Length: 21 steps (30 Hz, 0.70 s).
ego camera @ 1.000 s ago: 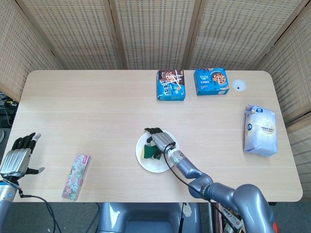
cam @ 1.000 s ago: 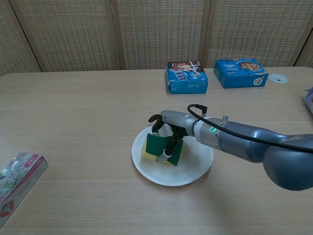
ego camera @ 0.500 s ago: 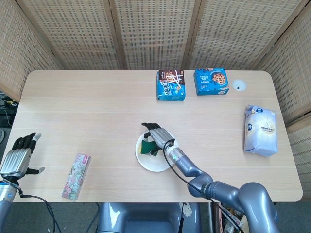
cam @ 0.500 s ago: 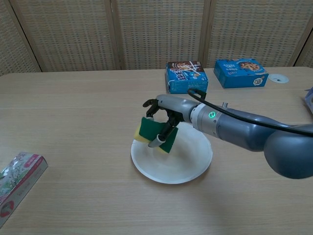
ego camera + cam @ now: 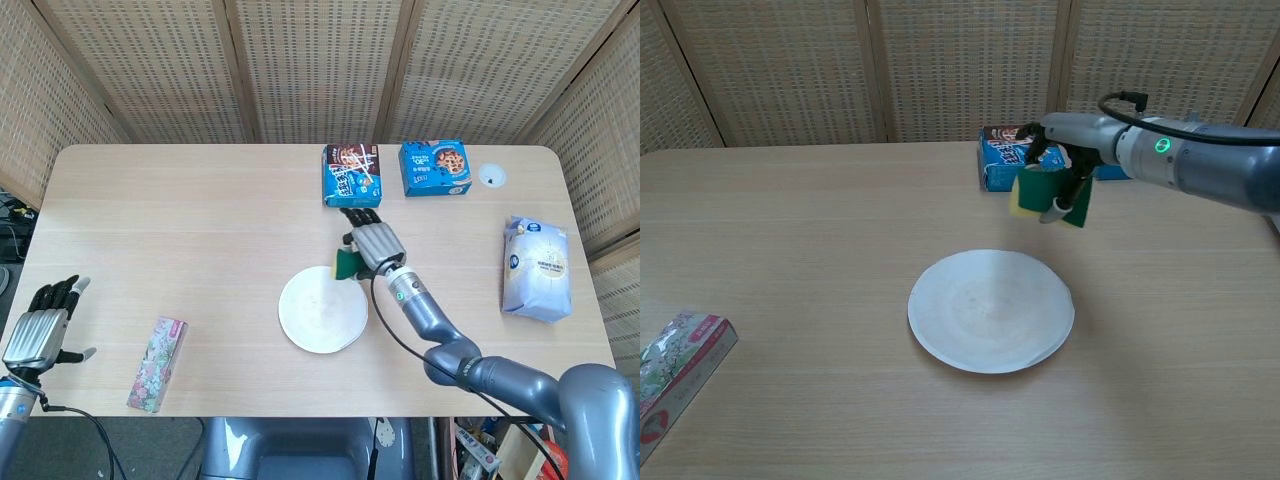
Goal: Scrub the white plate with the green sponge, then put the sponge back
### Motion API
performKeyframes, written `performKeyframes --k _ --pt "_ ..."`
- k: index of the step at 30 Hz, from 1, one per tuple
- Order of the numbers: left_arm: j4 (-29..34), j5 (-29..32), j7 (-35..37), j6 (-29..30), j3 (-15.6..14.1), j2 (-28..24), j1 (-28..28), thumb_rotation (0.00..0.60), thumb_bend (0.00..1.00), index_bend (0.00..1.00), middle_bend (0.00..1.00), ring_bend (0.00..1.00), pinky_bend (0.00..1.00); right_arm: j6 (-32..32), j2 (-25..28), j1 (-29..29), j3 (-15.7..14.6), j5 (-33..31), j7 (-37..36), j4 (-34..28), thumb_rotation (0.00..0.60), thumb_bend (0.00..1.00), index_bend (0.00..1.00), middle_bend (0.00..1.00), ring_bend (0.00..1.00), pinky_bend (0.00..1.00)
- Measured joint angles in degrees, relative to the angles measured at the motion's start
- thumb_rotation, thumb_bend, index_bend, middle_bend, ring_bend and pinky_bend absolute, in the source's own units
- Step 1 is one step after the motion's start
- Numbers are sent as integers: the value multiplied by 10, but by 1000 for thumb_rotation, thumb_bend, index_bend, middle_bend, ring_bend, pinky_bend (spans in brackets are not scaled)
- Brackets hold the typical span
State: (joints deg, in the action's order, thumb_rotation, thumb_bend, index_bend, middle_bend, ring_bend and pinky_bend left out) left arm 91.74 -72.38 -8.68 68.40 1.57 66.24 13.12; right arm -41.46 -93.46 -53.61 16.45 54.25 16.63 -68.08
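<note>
The white plate (image 5: pixel 322 309) (image 5: pixel 990 309) lies bare near the table's front middle. My right hand (image 5: pixel 372 242) (image 5: pixel 1062 175) holds the green sponge (image 5: pixel 346 265) (image 5: pixel 1045 193), which has a yellow side, in the air above the table, behind and to the right of the plate. The sponge hangs tilted and touches nothing else. My left hand (image 5: pixel 40 323) hovers at the table's front left corner, its fingers apart, holding nothing; only the head view shows it.
Two blue snack boxes (image 5: pixel 352 176) (image 5: pixel 434 167) stand at the back, close behind my right hand. A white bag (image 5: pixel 537 268) lies at the right edge, and a floral box (image 5: pixel 157 364) (image 5: pixel 673 370) at the front left. A small white disc (image 5: pixel 491 176) sits at the back right.
My right hand lifted the sponge off the plate and carried it up, back and to the right. The plate is now uncovered. The left hand stayed still.
</note>
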Motion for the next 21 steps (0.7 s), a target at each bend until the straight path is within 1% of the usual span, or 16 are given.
performKeyframes --k 2,3,5,6,8,9,11,13,16,18,21 --pt "5 -7 0 6 -2 -2 -2 600 0 0 0 0 0 1 15 3 -14 -41 43 -8 600 418 660 9 0 0" --pt "7 -10 0 8 -3 -3 -3 600 0 0 0 0 0 2 26 6 -27 -71 73 -12 600 418 660 8 0 0" --pt "10 -13 -1 12 -4 -4 -5 600 0 0 0 0 0 4 38 10 -52 -108 107 -15 600 418 660 8 0 0" --pt "11 -14 -1 12 -5 -4 -5 600 0 0 0 0 0 4 43 12 -68 -122 123 -15 600 417 660 8 0 0" --pt "14 -16 -3 13 -6 -4 -6 600 0 0 0 0 0 5 47 16 -89 -131 139 -10 600 391 634 4 0 0" --pt "14 -17 -4 14 -6 -4 -6 600 0 0 0 0 0 5 47 19 -99 -131 145 -4 600 360 598 2 0 0" --pt "15 -18 -6 14 -7 -3 -6 600 0 0 0 0 0 6 45 23 -106 -130 147 7 600 270 465 0 0 0" --pt "16 -18 -7 14 -7 -3 -6 600 0 0 0 0 0 9 41 27 -109 -128 141 16 600 172 275 0 0 0" --pt "16 -19 -7 15 -8 -3 -7 600 0 0 0 0 0 12 38 32 -109 -125 126 25 600 98 93 0 0 0" --pt "17 -20 -6 15 -8 -4 -7 600 0 0 0 0 0 9 42 36 -106 -118 113 21 600 87 39 0 0 0" --pt "18 -23 -3 15 -9 -5 -7 600 0 0 0 0 0 -6 55 44 -99 -100 94 -6 600 87 26 0 0 0"
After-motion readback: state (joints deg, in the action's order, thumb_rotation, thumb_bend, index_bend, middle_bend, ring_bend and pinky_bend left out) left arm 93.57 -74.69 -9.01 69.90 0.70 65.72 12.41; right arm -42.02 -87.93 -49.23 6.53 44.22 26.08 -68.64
